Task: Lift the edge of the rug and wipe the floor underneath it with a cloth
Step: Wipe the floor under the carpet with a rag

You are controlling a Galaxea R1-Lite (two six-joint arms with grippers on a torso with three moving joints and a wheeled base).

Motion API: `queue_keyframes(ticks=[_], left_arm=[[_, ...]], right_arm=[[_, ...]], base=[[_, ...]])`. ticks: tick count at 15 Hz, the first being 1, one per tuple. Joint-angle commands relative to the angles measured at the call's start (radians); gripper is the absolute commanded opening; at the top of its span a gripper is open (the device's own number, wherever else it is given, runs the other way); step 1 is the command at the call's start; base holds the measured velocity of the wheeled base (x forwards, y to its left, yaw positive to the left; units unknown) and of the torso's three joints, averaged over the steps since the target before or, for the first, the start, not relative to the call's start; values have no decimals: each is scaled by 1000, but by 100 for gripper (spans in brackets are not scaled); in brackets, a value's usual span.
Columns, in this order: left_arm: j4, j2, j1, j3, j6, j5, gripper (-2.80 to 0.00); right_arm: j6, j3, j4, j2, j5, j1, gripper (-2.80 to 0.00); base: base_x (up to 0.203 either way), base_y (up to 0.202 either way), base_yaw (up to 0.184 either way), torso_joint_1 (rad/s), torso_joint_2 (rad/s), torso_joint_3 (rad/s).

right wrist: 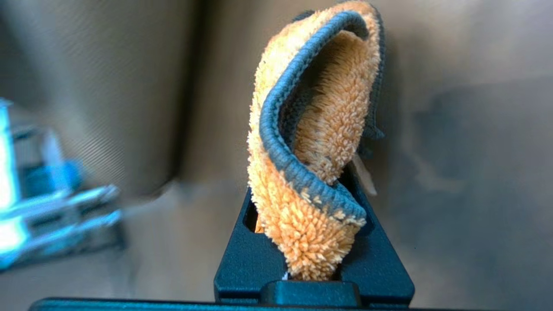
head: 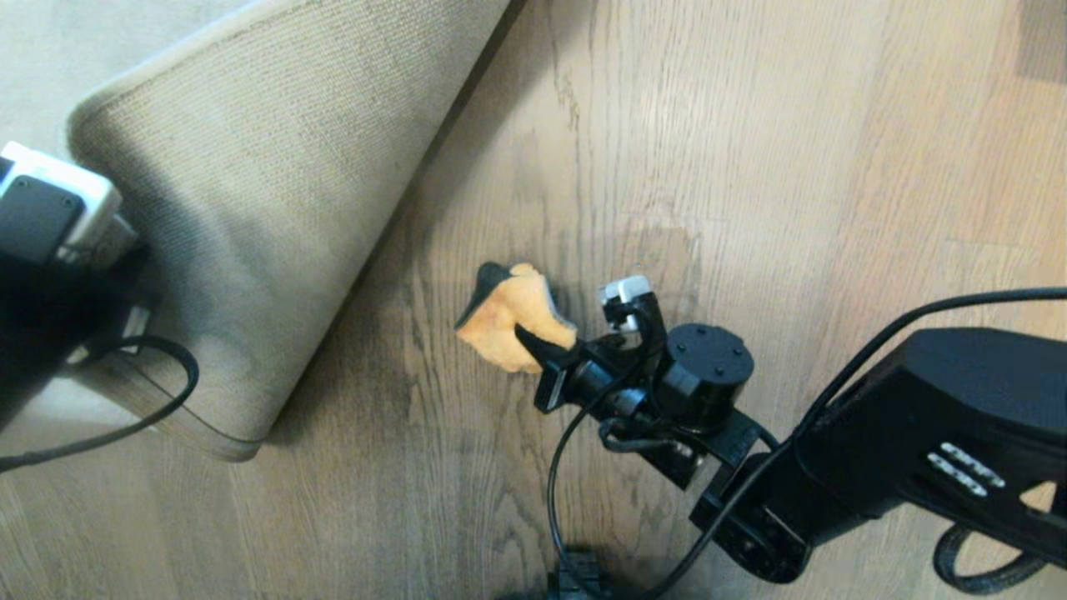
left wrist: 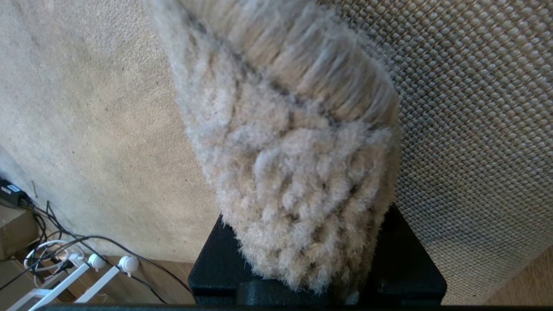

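Head cam looks pretty much straight down from above at the floor (head: 750, 167), with the folded-back rug edge (head: 250, 208) on its left side. Left wrist cam sits right up against the rug pile and backing, while the right wrist cam is super close on the cloth (right wrist: 311, 151). Cloth, floor and rug backing also show up in the head view.

I am seeing a tangle of black cables (left wrist: 65, 242) lying past the far side of the rug, with white round-headed plugs (left wrist: 112, 262) sitting among them. A small black adapter (left wrist: 12, 193) is resting just beside that tangle. I am also noticing white bars (left wrist: 52, 287) slanting near the plugs; what they belong to is unclear.
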Motion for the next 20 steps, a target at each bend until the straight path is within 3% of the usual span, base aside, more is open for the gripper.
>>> queue_keyframes(ticks=[1, 3, 7, 13, 17, 20], left_arm=[[-4, 4, -1, 0, 3, 2, -280], [-4, 5, -1, 0, 3, 2, -280], [-8, 5, 0, 14, 3, 2, -280], [-8, 12, 0, 17, 3, 3, -280], [-8, 14, 0, 17, 1, 3, -280], [-8, 14, -2, 17, 1, 2, -280]], right_arm=[[4, 72, -31, -4, 1, 101, -280], [8, 110, -67, 23, 0, 172, -280], [9, 111, -114, 112, -1, 225, -280], [10, 109, -141, 244, -3, 230, -280], [34, 12, -141, 266, -112, 220, -280], [34, -1, -141, 250, -114, 176, -280]], base=[[0, 0, 0, 0, 0, 0], [0, 0, 0, 0, 0, 0], [0, 0, 0, 0, 0, 0], [0, 0, 0, 0, 0, 0], [0, 0, 0, 0, 0, 0], [0, 0, 0, 0, 0, 0]])
